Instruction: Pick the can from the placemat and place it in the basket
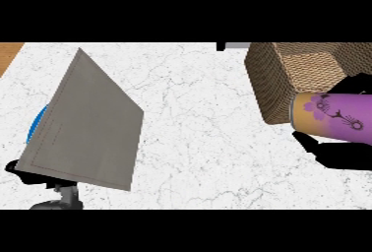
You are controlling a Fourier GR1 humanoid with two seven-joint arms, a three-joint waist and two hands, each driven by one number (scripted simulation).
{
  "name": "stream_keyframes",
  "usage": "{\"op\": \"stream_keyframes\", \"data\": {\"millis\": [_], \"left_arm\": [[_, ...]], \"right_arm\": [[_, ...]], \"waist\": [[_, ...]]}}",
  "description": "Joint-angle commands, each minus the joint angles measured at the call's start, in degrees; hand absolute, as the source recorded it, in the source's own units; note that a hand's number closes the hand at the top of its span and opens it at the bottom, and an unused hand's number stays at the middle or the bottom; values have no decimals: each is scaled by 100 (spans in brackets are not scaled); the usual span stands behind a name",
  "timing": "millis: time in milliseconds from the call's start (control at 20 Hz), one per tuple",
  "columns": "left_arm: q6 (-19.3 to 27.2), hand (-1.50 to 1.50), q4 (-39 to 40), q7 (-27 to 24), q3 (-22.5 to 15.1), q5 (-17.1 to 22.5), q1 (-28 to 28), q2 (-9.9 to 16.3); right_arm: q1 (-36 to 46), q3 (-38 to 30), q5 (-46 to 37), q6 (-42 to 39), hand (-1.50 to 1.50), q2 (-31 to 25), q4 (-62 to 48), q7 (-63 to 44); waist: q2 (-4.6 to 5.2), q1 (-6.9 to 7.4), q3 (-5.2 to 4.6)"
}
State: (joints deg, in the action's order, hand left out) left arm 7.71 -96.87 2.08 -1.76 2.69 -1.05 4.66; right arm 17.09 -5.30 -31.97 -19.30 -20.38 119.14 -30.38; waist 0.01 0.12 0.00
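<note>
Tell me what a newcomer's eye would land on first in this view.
The purple can stands out first: it lies on its side in the right hand at the right edge, just in front of the wicker basket. Next comes the grey placemat, tilted across the left of the marble counter, with something blue peeking out from behind its left edge.

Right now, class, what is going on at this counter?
The robot's right hand is curled round a purple can, holding it on its side next to the wicker basket, not yet inside. The grey placemat is raised off the counter at the left with nothing on it. The left hand barely shows under the placemat's lower corner; its fingers cannot be made out.
</note>
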Motion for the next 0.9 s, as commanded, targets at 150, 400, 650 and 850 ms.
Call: {"op": "stream_keyframes", "data": {"millis": [150,400,650,850], "left_arm": [[38,0,191,-238,-58,-151,75,-170],[-30,0,-212,36,-33,-74,72,-106],[-155,0,541,-408,151,-54,-57,-104],[-103,0,126,-165,8,-106,51,-173]], "right_arm": [[302,-564,-45,311,150,-161,-1245,908],[494,-1046,-57,369,150,-705,-2343,1818],[624,-849,-368,431,150,-854,-3105,2340],[645,-534,-863,947,150,-582,-3689,2570]], "waist": [[3,9,-1],[7,28,1],[8,10,-1],[6,31,0]]}}
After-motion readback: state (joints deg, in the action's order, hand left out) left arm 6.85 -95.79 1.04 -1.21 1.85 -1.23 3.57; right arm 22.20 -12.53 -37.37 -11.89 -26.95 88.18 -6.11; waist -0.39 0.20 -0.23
